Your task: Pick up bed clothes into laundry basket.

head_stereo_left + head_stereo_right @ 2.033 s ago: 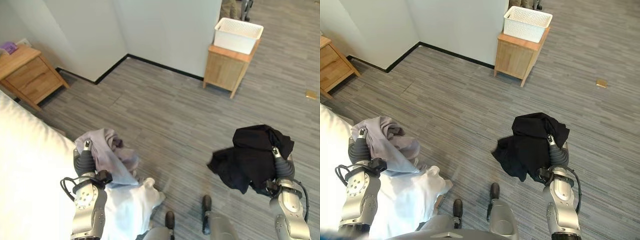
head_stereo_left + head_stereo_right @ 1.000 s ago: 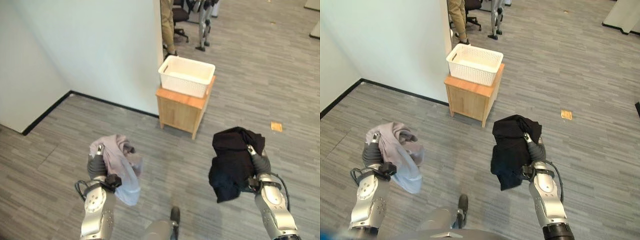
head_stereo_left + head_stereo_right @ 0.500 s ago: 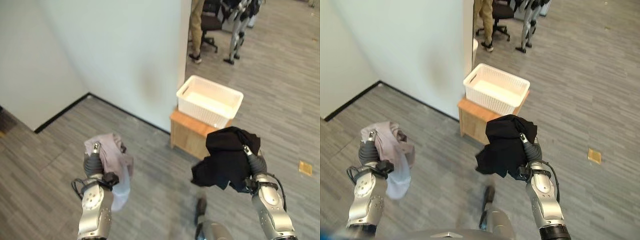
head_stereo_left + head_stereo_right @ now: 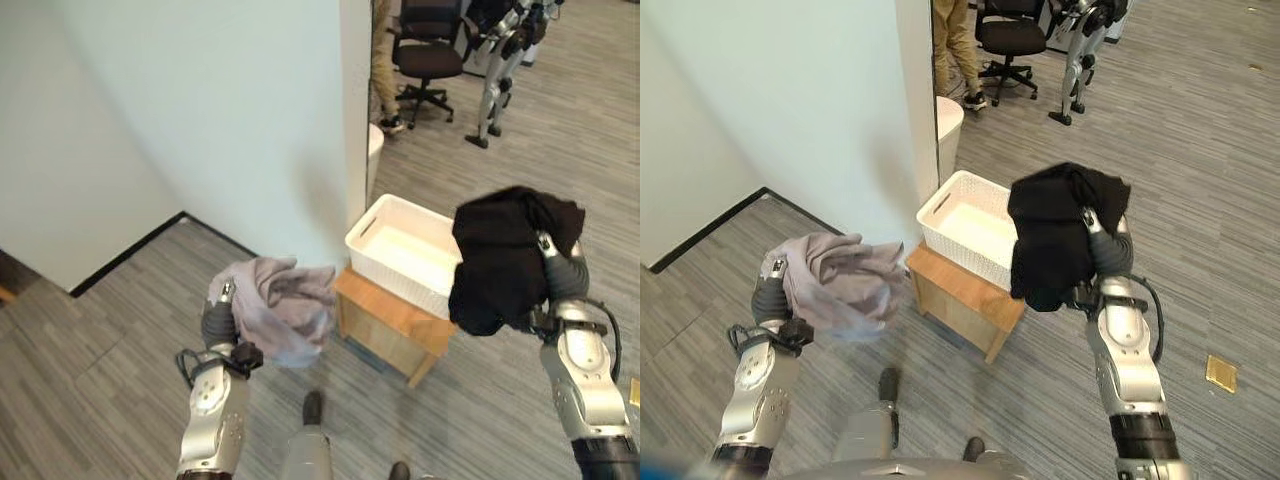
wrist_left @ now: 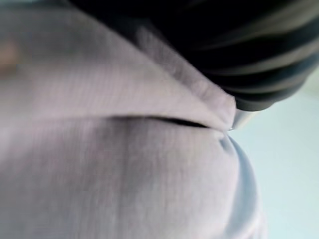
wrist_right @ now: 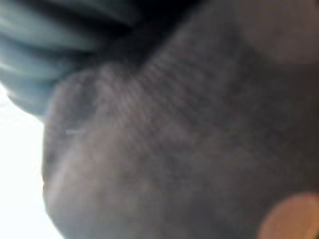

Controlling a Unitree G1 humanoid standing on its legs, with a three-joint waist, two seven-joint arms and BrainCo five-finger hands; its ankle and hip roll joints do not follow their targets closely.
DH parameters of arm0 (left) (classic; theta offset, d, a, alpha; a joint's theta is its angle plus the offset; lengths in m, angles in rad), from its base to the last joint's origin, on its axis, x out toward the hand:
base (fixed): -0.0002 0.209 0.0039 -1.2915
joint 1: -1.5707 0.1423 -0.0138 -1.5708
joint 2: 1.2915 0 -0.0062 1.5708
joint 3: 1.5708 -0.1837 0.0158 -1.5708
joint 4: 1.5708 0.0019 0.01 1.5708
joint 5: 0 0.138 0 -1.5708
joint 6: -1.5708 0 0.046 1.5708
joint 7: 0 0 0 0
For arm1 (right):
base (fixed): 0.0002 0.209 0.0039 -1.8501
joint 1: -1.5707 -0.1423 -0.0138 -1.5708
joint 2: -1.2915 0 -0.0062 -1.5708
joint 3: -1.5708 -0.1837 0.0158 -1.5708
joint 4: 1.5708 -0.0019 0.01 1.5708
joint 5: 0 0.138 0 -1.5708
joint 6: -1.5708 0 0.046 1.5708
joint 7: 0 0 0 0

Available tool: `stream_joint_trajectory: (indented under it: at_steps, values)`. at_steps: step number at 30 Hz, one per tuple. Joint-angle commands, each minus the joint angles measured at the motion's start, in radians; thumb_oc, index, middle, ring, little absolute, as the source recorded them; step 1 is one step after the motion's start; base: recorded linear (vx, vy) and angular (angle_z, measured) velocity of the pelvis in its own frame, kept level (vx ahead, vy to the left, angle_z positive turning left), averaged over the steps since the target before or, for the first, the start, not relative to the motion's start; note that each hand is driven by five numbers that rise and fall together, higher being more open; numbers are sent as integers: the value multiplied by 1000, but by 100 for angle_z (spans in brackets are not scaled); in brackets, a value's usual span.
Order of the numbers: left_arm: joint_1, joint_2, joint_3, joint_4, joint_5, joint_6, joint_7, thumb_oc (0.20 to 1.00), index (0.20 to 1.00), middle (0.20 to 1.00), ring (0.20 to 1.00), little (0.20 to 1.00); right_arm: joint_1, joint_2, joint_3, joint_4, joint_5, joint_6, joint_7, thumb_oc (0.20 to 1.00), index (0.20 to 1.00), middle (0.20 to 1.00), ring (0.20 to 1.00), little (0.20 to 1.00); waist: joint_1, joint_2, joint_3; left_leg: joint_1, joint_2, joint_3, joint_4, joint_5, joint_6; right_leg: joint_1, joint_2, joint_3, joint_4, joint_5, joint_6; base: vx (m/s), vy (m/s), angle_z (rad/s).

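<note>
Nearest the robot, the left hand (image 4: 222, 322) is raised at chest level with a pale lilac-grey garment (image 4: 283, 307) bunched over it. The cloth drapes across the hand so that the fingers are buried, and I cannot tell how they are set; the left wrist view gives nothing but folds of the same fabric against the dark ribbed cover. The bundle spills from the hand toward the robot's right, its longer side running roughly level and its loose end pointing at the small wooden stand (image 4: 392, 322), just short of it.

The right hand (image 4: 1108, 252) is held higher, and a black garment (image 4: 1055, 232) is heaped over it. Here too the fingers are hidden under cloth, so their grip cannot be read. This bundle hangs mostly downward, long axis near vertical, its lower folds dangling in front of the near right rim of the white laundry basket (image 4: 392, 253).

The basket sits on top of the wooden stand, hard against the corner of a white wall (image 4: 200, 110), and looks empty. Both garments are carried high, seemingly so they clear the basket's rim; neither is in it yet. The black one looks better placed to go in first.

Beyond, an office chair (image 4: 427, 52) and a person's legs (image 4: 954, 45) stand on the grey floor.
</note>
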Motion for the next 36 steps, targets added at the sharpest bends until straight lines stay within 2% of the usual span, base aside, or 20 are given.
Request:
stream_joint_trajectory:
  at_steps: [1,2,3,7,9,14,18,23,25,28,29,31,33,36]
  values:
    - [-30,95,5,-107,-19,-47,-50,200,200,200,200,200,-108,-71,-28,-20,-99,-59,-23,200,200,200,200,200,26,-30,-65,163,3,-8,-86,38,-54,-98,-86,-48,27,40,91,119,76,-15]
    - [-30,93,7,-108,-19,-47,-50,200,200,200,200,200,-113,-72,-25,-15,-100,-60,-25,200,200,200,200,200,27,-29,-63,170,3,-5,-95,42,-54,-95,-86,-46,27,40,91,135,92,-11]
    - [-16,114,6,-119,0,-46,-62,200,200,200,200,200,-159,-124,-23,22,-121,-48,-31,200,200,200,200,200,29,-29,-74,197,-1,-1,-127,40,-49,-96,-90,-43,25,43,96,123,86,-3]
    - [0,130,-2,-131,0,-47,-64,200,200,200,200,200,-255,-193,6,102,-121,-43,-52,200,200,200,200,200,45,-34,-83,219,-10,3,-153,37,-39,-97,-96,-36,23,48,103,92,65,-4]
    - [14,135,-29,-135,-16,-40,-70,200,200,200,200,200,-336,-252,56,189,-139,-23,-61,200,200,200,200,200,57,-43,-85,221,-18,5,-162,29,-32,-104,-101,-37,24,53,110,79,76,3]
    - [34,146,-68,-139,-40,-30,-83,200,200,200,200,200,-458,-312,142,384,-151,10,-80,200,200,200,200,200,81,-49,-85,218,-32,-1,-167,20,-22,-112,-112,-41,29,58,119,57,54,5]
    - [39,153,-65,-147,-55,-34,-71,200,200,200,200,200,-482,-275,173,498,-123,21,-90,200,200,200,200,200,99,-46,-72,210,-36,-11,-167,19,-17,-118,-115,-46,23,64,123,8,8,-1]
    - [45,154,-58,-149,-60,-33,-61,200,200,200,200,200,-459,-234,175,550,-108,28,-93,200,200,200,200,200,107,-43,-60,198,-40,-19,-167,21,-15,-126,-117,-52,21,68,124,0,4,1]
    - [45,152,-62,-156,-75,-32,-49,200,200,200,200,200,-443,-170,167,655,-41,29,-110,200,200,200,200,200,123,-33,-38,176,-43,-30,-166,28,-15,-143,-119,-60,18,74,124,-63,15,10]
    - [40,157,-65,-153,-82,-30,-49,200,200,200,200,200,-451,-154,201,798,-3,44,-81,200,200,200,200,200,134,-28,-23,160,-43,-36,-164,33,-16,-158,-118,-63,15,80,124,-48,8,13]
    - [32,156,-74,-151,-101,-26,-48,200,200,200,200,200,-492,-130,192,970,82,62,-88,200,200,200,200,200,144,-20,-9,147,-45,-41,-161,36,-17,-171,-115,-60,12,85,125,-55,14,15]
    - [37,151,-72,-144,-112,-11,-48,200,200,200,200,200,-515,-96,144,1138,207,80,-82,200,200,200,200,200,154,-11,-5,143,-46,-46,-160,37,-17,-176,-114,-61,10,85,125,-16,8,3]
    - [54,153,-57,-138,-117,-3,-45,200,200,200,200,200,-550,-104,143,1257,221,110,-57,200,200,200,200,200,164,-2,-1,139,-48,-49,-158,37,-17,-179,-114,-63,10,84,125,0,0,0]
    - [57,155,-54,-134,-116,-1,-41,200,200,200,200,200,-583,-126,138,1324,224,123,-51,200,200,200,200,200,167,7,-1,135,-51,-52,-158,37,-17,-179,-117,-68,10,83,126,0,18,-2]
